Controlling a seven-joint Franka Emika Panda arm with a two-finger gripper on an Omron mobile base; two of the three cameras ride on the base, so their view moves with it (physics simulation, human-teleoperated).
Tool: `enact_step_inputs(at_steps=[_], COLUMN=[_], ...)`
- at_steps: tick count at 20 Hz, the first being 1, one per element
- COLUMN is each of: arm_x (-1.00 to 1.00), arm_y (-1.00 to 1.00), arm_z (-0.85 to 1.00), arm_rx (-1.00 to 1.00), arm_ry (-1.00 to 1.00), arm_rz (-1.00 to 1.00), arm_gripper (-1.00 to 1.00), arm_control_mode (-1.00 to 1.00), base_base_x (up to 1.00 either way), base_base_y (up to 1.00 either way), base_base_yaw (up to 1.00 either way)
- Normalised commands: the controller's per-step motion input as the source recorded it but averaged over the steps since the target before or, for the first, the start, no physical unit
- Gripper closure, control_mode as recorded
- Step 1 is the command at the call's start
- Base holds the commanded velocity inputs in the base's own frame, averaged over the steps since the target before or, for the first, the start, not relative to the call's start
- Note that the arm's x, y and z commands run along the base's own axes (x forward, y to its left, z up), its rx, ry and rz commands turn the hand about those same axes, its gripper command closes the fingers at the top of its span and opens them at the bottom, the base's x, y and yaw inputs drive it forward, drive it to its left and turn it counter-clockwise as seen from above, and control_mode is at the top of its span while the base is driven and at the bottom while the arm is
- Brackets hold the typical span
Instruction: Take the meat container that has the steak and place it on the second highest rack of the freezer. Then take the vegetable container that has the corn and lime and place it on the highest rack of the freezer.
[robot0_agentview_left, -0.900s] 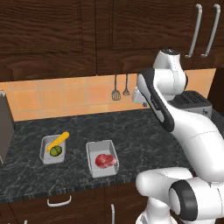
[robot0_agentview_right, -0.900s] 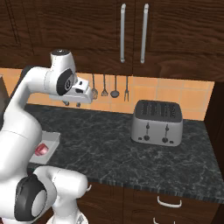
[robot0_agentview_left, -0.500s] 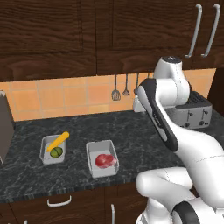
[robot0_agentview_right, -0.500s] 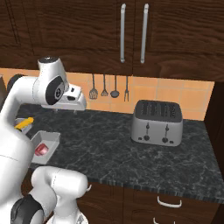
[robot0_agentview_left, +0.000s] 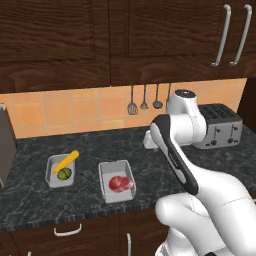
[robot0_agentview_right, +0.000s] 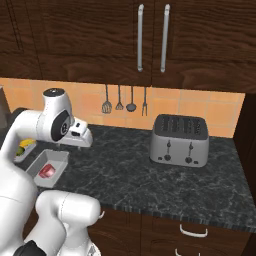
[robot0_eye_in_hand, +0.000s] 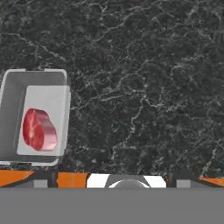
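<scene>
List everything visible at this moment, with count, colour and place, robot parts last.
meat container: 1, grey-white tray, counter front centre
steak: 1, red, inside the meat container
vegetable container: 1, grey-white tray, left of the meat container
corn: 1, yellow-orange, lying across the vegetable container
lime: 1, dark green, in the vegetable container beside the corn
toaster: 1, silver, counter right
hanging utensils: 4, dark, on the orange tiled backsplash
counter: 1, black marbled
upper cabinets: dark wood, silver bar handles
gripper: 1, white, open, above the counter, holding nothing
</scene>
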Motion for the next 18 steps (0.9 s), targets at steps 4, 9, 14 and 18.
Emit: enact_step_inputs(at_steps=[4, 9, 14, 18], arm_x=[-0.02, 0.14, 0.17, 0.24], arm_y=[0.57, 0.34, 0.21, 0.51], arm_z=[-0.85, -0.56, -0.48, -0.48], arm_rx=[0.08, 0.00, 0.00, 0.00], arm_ry=[0.28, 0.26, 0.06, 0.01], arm_rz=[-0.04, 0.00, 0.00, 0.00], arm_gripper=[-1.00, -1.00, -1.00, -1.00], arm_control_mode=[-1.00, -1.00, -1.00, -1.00], base_base_x=[0.00, 0.00, 0.00, 0.00], base_base_y=[0.00, 0.00, 0.00, 0.00], base_base_yaw=[0.00, 0.00, 0.00, 0.00])
